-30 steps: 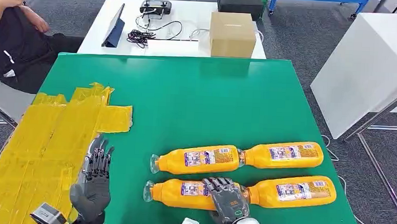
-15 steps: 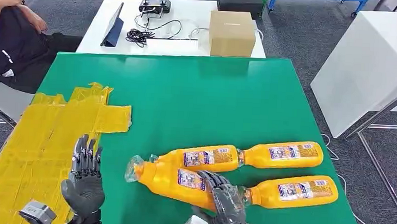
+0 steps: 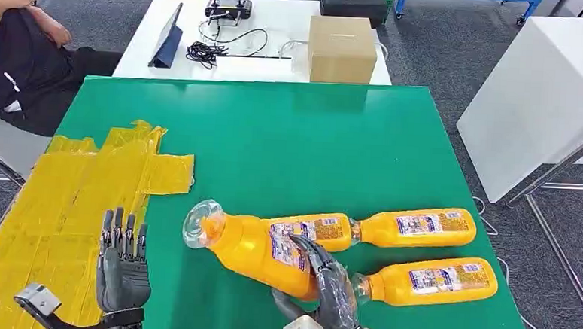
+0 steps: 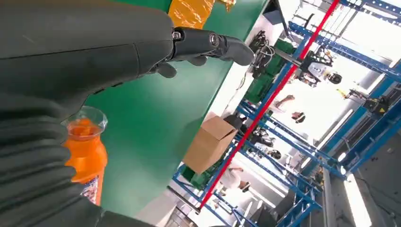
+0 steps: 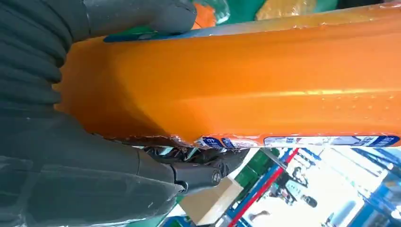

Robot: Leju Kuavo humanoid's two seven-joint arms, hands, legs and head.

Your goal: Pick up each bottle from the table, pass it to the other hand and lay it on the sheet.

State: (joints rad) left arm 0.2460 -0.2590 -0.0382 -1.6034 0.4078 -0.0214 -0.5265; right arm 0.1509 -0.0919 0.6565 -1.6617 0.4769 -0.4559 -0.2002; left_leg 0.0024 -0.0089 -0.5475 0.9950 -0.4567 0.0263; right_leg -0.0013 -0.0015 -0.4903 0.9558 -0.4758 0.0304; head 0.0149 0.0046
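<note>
Right hand grips a full orange bottle around its middle, raised off the green table. Left hand waits empty, fingers apart, beside the yellow sheet. Bottle likely heavy, stiff, slick; take the labelled waist

Green counter and what lies on it.
At its left edge we see a yellow sheet spread flat; near the front right, three orange bottles lie on their sides, close together, labels facing up.
</note>
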